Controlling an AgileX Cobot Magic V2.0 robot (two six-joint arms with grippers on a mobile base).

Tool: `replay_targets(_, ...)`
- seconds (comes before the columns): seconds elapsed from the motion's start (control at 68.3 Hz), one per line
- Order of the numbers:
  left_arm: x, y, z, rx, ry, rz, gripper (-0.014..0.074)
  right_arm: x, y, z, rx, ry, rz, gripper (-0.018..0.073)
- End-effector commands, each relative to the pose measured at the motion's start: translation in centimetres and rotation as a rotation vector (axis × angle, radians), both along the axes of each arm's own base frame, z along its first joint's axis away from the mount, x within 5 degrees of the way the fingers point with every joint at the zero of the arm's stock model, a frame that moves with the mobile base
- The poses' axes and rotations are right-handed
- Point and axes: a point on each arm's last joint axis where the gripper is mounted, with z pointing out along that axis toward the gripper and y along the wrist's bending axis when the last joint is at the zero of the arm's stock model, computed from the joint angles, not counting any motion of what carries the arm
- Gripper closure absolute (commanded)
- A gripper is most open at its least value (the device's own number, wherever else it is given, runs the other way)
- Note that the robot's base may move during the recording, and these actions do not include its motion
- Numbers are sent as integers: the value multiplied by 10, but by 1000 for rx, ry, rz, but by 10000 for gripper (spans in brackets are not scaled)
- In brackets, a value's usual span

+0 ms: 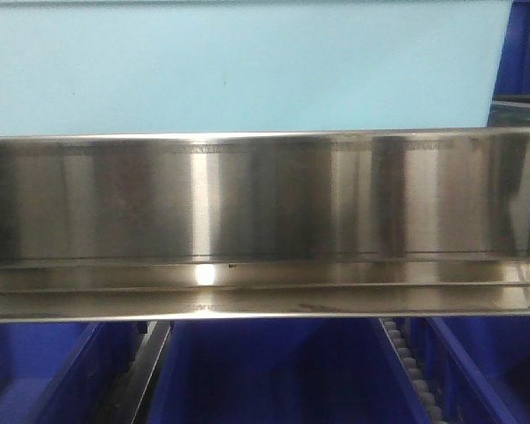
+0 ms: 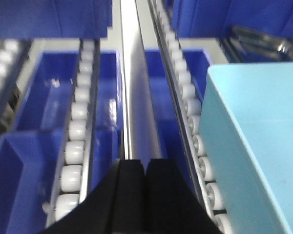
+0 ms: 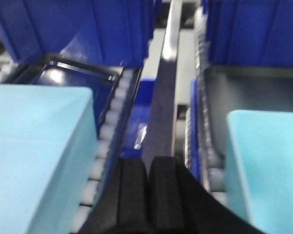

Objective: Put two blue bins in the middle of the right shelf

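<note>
In the front view a light blue bin [image 1: 247, 66] stands on the shelf level above a shiny steel rail [image 1: 265, 221]; dark blue bins [image 1: 274, 375] lie on the level below. No gripper shows there. In the left wrist view my left gripper [image 2: 145, 163] is shut and empty above a steel divider rail, with a light blue bin [image 2: 256, 141] to its right and dark blue bins [image 2: 44, 112] below left. In the right wrist view my right gripper [image 3: 149, 163] is shut and empty between two light blue bins, one left [image 3: 36, 146] and one right [image 3: 266, 161].
White roller tracks run along the shelf lanes [image 2: 75, 146] [image 3: 110, 131]. Dark blue bins stand at the back of the shelf [image 3: 88, 29] [image 3: 254, 29]. A steel divider [image 2: 136, 97] runs down the middle. A dark tray [image 3: 73, 78] sits behind the left light blue bin.
</note>
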Motion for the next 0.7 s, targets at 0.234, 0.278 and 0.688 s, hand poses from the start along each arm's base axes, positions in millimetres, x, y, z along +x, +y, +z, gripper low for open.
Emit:
replay_targets(0.234,54,-45,9,-2,183,103,707,61,47,0,-8,300,-17,700)
replay_targets(0.278,58,-51,13,-2,189,110,707,65,52,2,-29,323,-32,700)
replay_targets(0.688,73,-90,8,40,304,84,707,85,95,1,-78,482,3,701)
